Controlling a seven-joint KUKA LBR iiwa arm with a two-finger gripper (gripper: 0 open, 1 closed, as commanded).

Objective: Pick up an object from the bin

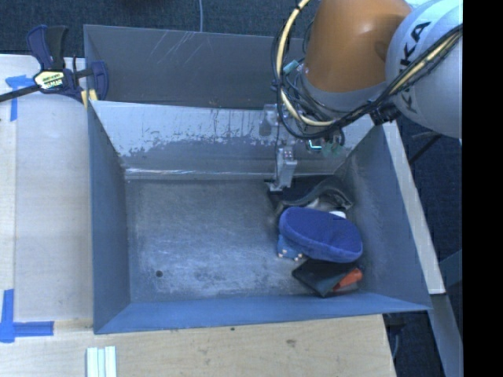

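Hand (283, 170) hangs by the scuffed back wall of the grey metal bin (108, 210), just above a rounded, soft-looking blue pouch (321, 238) at the right. I cannot tell whether the hand is open or closed. A flat black-and-orange thing (330, 278) touches the pouch's near side.

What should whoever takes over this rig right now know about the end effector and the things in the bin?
End effector: low in the back right of the bin, near the far wall; not seen holding anything.
Things: all at the right side. A blue rounded padded thing lies just in front of the end effector, a dark thing with a white patch lies behind it, and a black thing with an orange part is nearest the front wall.
Done: nothing lifted yet.
Left: grasp one thing, probably the blue one, and lift it out.
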